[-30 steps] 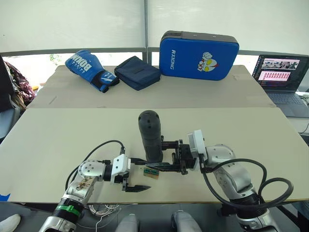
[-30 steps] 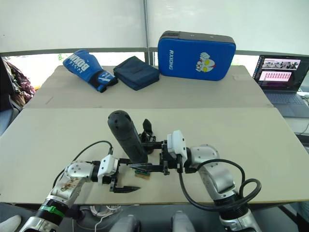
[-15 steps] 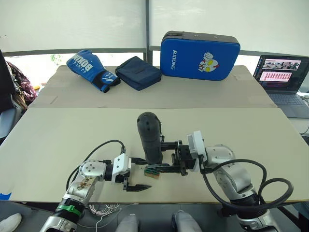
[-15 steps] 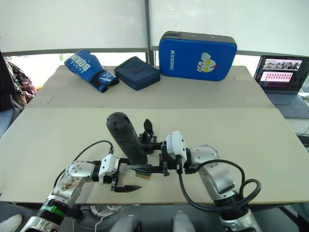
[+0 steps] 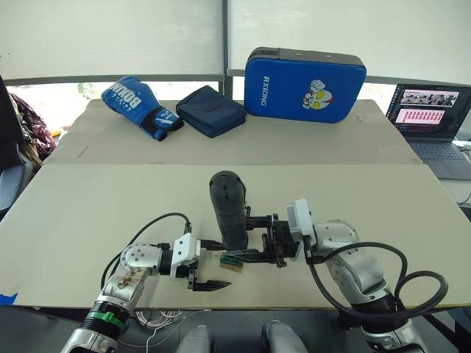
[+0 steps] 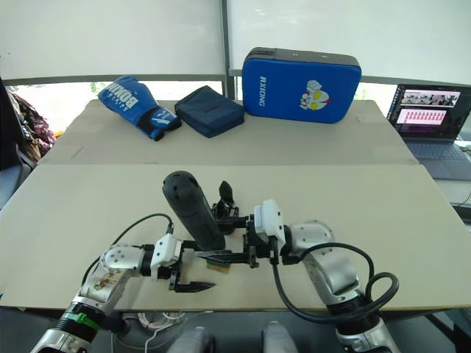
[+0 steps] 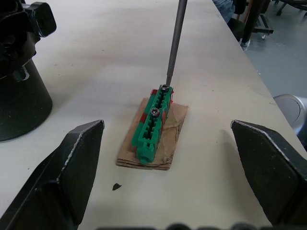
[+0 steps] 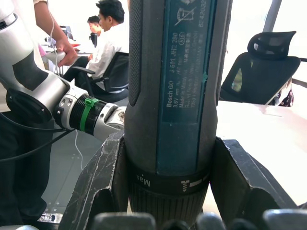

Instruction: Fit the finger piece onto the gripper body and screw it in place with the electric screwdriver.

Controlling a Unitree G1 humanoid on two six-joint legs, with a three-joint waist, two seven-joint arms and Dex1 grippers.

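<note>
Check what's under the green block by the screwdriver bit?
The green block sits on a tan cardboard pad lying on the table. Two screws show on top; the electric screwdriver bit meets the far one. The pad's underside is covered.

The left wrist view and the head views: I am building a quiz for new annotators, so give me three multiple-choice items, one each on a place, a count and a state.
1. Where does the thin metal bit of the thick black cylindrical electric screwdriver touch down?
A. On a screw at the end of the small green block
B. On the bare table
C. On the blue boxing glove

2. How many screw heads show on top of the green block?
A. None
B. Two
C. Five

3. How is the left gripper?
A. Shut on the green block
B. Shut on the screwdriver
C. Open, fingers either side of the block, apart from it

Answers: 1 A, the bit's tip meets the far screw. 2 B, two dark heads sit along the top. 3 C, both fingers stand wide; the right gripper clamps the screwdriver.
</note>
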